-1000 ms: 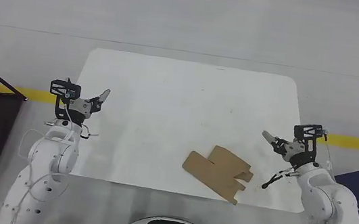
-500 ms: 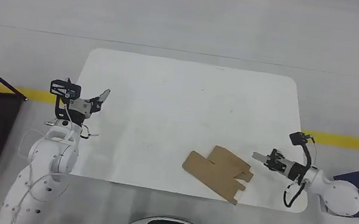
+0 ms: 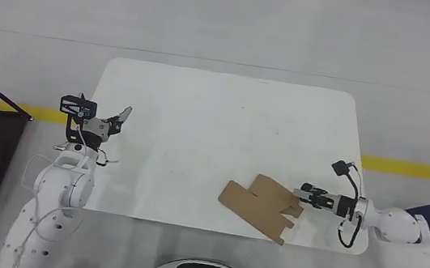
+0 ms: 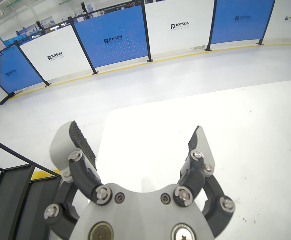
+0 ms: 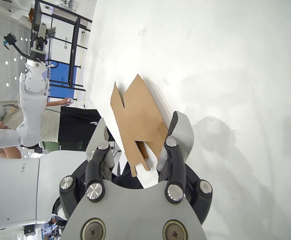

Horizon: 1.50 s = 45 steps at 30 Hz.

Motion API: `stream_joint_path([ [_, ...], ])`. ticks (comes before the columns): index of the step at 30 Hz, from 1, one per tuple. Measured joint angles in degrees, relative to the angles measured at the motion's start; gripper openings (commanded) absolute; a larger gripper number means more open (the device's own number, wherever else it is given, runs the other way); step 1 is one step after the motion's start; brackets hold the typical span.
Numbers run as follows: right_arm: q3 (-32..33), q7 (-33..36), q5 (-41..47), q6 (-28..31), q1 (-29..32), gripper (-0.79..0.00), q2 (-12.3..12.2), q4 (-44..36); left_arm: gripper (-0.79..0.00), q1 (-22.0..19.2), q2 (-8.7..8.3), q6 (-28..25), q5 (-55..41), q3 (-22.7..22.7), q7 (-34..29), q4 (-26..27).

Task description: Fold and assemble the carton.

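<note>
1. Since the carton (image 3: 259, 201) lies flat and unfolded, I'd call the task barely started. The step in hand looks like the approach for a first grab.
2. Left gripper (image 4: 136, 136): held over the worktop's (image 3: 201, 116) left edge, about midway along it. Jaws are wide open and empty. It's well apart from the carton.
3. Carton: a brown blank at the worktop's near edge, right of centre. Its tabbed end points right. The tabs reach the near edge, maybe just past it; can't tell.
4. Right gripper (image 3: 299, 192): low over the near-right corner, forearm roughly level, pointing left at the tabbed end. Jaws are open wide, holding nothing, and they bracket that end in the wrist view. One finger (image 5: 179, 127) is just beside the cardboard edge. Can't tell if it touches.
5. Next move, my guess: close on the tabbed end. One finger has to get under the board, so the near edge looks like the way in. After that, lift it, and the left arm probably has to come across to help fold.
</note>
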<state>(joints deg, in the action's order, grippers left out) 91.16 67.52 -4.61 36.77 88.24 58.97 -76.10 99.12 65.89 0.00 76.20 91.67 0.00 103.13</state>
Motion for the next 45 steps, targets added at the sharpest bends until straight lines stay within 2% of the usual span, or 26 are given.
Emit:
stream_joint_path([
  [3,-2.0,-1.2,0.4,1.2,-1.2,-0.305,-1.1,1.9,0.0,0.0,0.0,0.0,0.0,0.0,0.0,0.0],
  [5,-2.9,-1.9,0.9,1.9,-1.8,-0.262,-1.8,2.7,0.0,0.0,0.0,0.0,0.0,0.0,0.0,0.0],
  [7,-3.7,-2.7,1.3,2.7,-2.6,-0.271,-2.6,3.7,0.0,0.0,0.0,0.0,0.0,0.0,0.0,0.0],
  [12,-5.5,-4.7,1.7,4.7,-4.6,-0.209,-4.5,6.5,0.0,0.0,0.0,0.0,0.0,0.0,0.0,0.0],
  [18,-10.5,-6.4,1.3,6.4,-8.1,-0.237,-5.8,11.9,0.0,0.0,0.0,0.0,0.0,0.0,0.0,0.0],
  [24,-16.5,-8.2,1.6,8.2,-10.5,-0.302,-7.0,14.6,0.0,0.0,0.0,0.0,0.0,0.0,0.0,0.0],
  [31,-21.8,-10.4,2.2,10.4,-11.7,-0.219,-9.3,14.9,0.0,0.0,0.0,0.0,0.0,0.0,0.0,0.0],
  [38,-26.4,-12.2,2.8,12.2,-13.2,-0.268,-11.6,14.7,0.0,0.0,0.0,0.0,0.0,0.0,0.0,0.0],
  [40,-27.7,-12.8,2.0,12.8,-13.7,-0.182,-12.2,14.5,0.0,0.0,0.0,0.0,0.0,0.0,0.0,0.0],
  [41,-28.2,-13.1,1.4,13.1,-13.9,-0.185,-12.4,14.4,0.0,0.0,0.0,0.0,0.0,0.0,0.0,0.0],
  [45,-30.0,-15.0,-2.0,15.0,-14.7,-0.283,-13.5,14.4,0.0,0.0,0.0,0.0,0.0,0.0,0.0,0.0],
])
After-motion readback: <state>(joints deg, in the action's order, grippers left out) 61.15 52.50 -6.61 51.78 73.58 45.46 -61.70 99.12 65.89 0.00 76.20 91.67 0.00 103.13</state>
